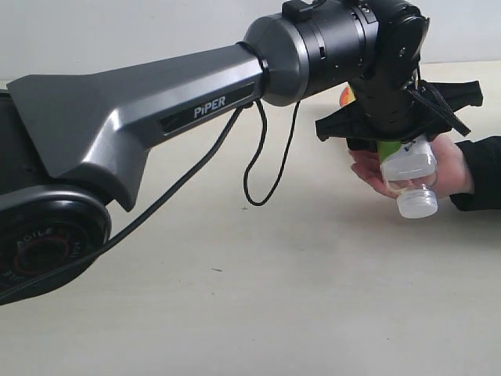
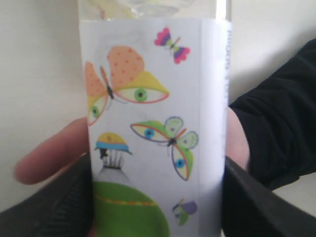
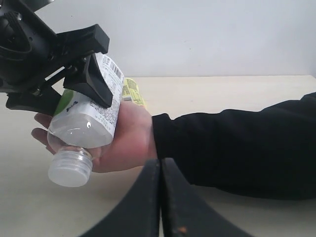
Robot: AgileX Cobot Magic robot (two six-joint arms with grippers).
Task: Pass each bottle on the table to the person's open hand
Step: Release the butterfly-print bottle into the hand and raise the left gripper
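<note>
Closest up, the wide butterfly-label bottle (image 2: 148, 98), clamped mid-label by the left end effector (image 3: 69, 91), rests cap-outward in the person's open hand (image 3: 126, 138), likely light, smooth and squeezable, so the label band suits gripping; the right end effector (image 3: 160, 197) sits closed, empty.

Bottles in view: two. Wide white-capped bottle (image 1: 409, 168), colourful label: one. Yellow bottle (image 3: 131, 92), mostly hidden behind hand: one. White cap (image 1: 416, 204): one showing. Person's hand (image 3: 126, 138): one. Black sleeve (image 3: 237, 143): one. Robot grippers: two, namely left gripper (image 3: 74, 94) and right gripper (image 3: 160, 197). Worktop (image 1: 274, 298): one. Black cable (image 1: 254, 180): one loop.
</note>
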